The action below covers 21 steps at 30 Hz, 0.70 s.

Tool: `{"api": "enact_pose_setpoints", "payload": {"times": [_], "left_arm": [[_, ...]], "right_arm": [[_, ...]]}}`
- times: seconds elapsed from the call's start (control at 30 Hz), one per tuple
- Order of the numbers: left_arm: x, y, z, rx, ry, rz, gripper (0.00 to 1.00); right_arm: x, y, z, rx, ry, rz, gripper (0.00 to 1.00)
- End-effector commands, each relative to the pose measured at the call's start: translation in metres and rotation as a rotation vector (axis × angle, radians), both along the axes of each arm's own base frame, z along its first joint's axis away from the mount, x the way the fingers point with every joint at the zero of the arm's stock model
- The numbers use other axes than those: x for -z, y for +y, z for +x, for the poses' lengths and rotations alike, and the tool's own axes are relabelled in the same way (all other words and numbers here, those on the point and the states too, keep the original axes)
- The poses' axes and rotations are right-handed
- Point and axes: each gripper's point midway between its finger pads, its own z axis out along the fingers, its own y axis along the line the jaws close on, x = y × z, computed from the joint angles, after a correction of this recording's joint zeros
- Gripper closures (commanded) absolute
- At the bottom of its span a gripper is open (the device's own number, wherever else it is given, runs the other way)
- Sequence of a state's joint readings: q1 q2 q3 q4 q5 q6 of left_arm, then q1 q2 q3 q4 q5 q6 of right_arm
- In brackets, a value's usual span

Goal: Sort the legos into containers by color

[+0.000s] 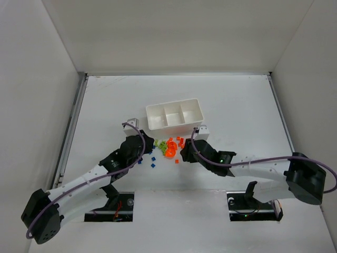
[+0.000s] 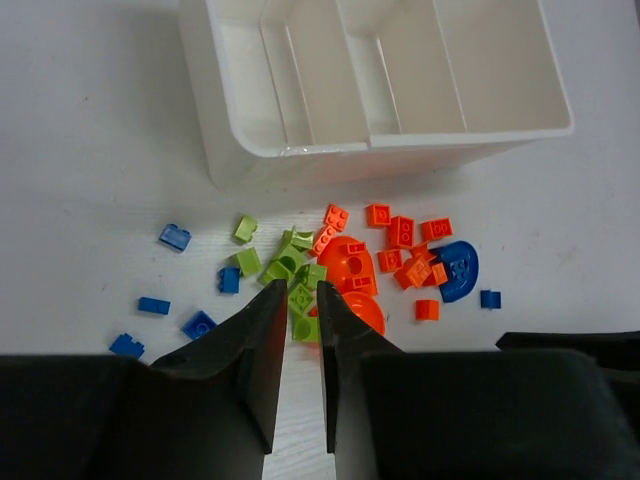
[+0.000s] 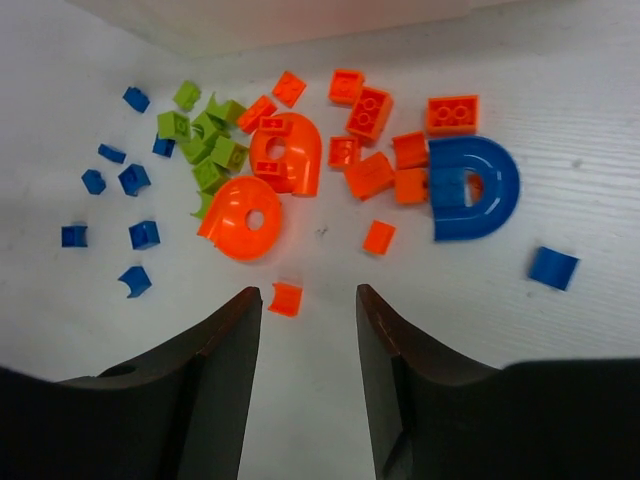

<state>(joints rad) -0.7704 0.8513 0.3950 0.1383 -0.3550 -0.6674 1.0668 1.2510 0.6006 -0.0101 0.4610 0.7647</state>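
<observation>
Left pincer (image 2: 301, 292) nearly together well above the lime legos (image 2: 304, 327), gripping nothing; right pincer (image 3: 308, 295) apart

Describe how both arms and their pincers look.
The left arm and right arm have white links, black joints and a lilac cable looped alongside. The left pincer and right pincer have matte black, tapering fingers.

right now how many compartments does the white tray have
3, side by side in the white tray: left compartment, middle compartment, right compartment. All empty; none hidden.
</observation>
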Motion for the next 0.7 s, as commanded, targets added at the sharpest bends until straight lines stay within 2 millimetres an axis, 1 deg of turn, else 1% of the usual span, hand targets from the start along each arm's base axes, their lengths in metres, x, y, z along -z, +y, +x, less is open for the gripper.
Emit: {"api": "enact_pose_setpoints", "payload": {"times": [0.0, 0.1, 0.23, 0.3, 0.4, 0.47, 0.53, 0.67], "left_arm": [[-0.009, 0.002, -0.006, 0.008, -0.013, -0.032, 0.84], [-0.005, -0.002, -0.018, 0.051, -0.030, -0.064, 0.83], [0.001, -0.004, -0.024, 0.057, -0.006, -0.074, 0.72], [0.009, -0.010, -0.028, 0.081, 0.030, -0.054, 0.69], [0.020, -0.019, -0.033, 0.101, 0.063, -0.046, 0.69], [0.023, -0.024, -0.035, 0.110, 0.076, -0.053, 0.69], [0.025, -0.028, -0.038, 0.118, 0.084, -0.052, 0.71], [0.031, -0.029, -0.036, 0.106, 0.101, -0.046, 0.73]], "right_arm": [[-0.037, 0.048, 0.010, -0.043, -0.046, 0.202, 0.51], [-0.027, 0.056, 0.016, -0.035, -0.025, 0.220, 0.54], [-0.010, 0.063, 0.017, -0.039, 0.032, 0.235, 0.56], [-0.004, 0.069, 0.017, -0.047, 0.046, 0.242, 0.56], [0.008, 0.072, 0.018, -0.054, 0.070, 0.238, 0.58], [0.011, 0.072, 0.020, -0.050, 0.082, 0.244, 0.58], [0.018, 0.070, 0.023, -0.039, 0.086, 0.236, 0.59], [0.031, 0.064, 0.032, -0.016, 0.111, 0.239, 0.61]]}}
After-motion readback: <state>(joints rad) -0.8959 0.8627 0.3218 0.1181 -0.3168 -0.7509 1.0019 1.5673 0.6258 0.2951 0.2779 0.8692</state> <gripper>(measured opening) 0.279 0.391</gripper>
